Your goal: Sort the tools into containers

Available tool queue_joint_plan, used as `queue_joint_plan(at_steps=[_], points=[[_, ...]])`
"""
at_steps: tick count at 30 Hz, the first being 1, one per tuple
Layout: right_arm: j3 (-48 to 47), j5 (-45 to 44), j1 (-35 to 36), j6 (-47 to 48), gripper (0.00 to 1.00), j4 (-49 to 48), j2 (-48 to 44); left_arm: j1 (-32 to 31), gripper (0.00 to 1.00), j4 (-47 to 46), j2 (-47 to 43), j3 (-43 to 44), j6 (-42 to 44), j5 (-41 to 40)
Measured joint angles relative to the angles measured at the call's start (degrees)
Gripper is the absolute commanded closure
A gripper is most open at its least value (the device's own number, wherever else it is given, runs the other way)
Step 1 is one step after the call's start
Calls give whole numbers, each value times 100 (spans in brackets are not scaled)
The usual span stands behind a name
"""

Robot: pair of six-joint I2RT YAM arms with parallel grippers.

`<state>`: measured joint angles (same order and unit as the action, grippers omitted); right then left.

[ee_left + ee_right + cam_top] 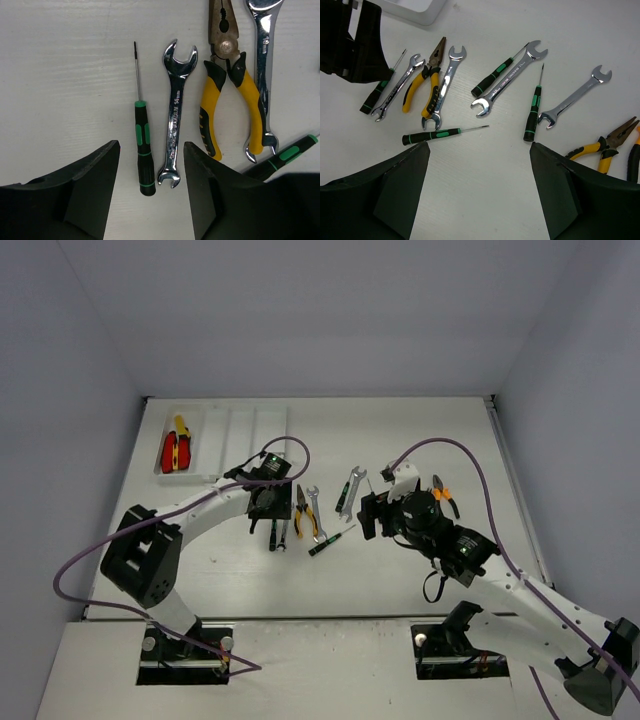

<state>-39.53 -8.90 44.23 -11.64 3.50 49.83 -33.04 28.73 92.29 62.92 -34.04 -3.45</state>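
White plastic tray sits at the far left of the table, its four long compartments running side by side. Its leftmost compartment holds red utility knives, with a yellow utility knife at their far end. How many red ones there are, the top view does not settle. The other tools in view lie loose on the table, outside the tray.

The left gripper is about half open and pinches nothing. Between its fingers lie a green-and-black screwdriver and a small silver wrench, side by side, not touching, both running along the line of the fingers. Just past the wrench are yellow-handled pliers and a longer wrench right against the pliers' outer handle. The handle of a second screwdriver pokes in near that wrench's end.

The right gripper is spread wide, holding nothing, over bare table. The second screwdriver lies crosswise just beyond its left-hand fingertip in the wrist view. Farther out lie a third screwdriver beside a large wrench, a fourth screwdriver, another wrench, and a second pair of pliers near the right-hand finger.
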Motion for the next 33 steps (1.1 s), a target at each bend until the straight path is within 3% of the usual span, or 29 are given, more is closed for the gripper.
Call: queue_joint_plan(at_steps=[9,18,26,33], points=[[22,-23,0,-35,21,63,-16,-28,65,-223,557,-326,-208,-134],[41,-67,0,-35,21,64,-18,-32,100,-314,521,-388,-260,-240],[62,-79,0,-35,21,66,-52,183,100,194,425,-135,107,-296],[75,-81,0,-36,21,66,-250,1398,100,720,65,1302,1056,-398]])
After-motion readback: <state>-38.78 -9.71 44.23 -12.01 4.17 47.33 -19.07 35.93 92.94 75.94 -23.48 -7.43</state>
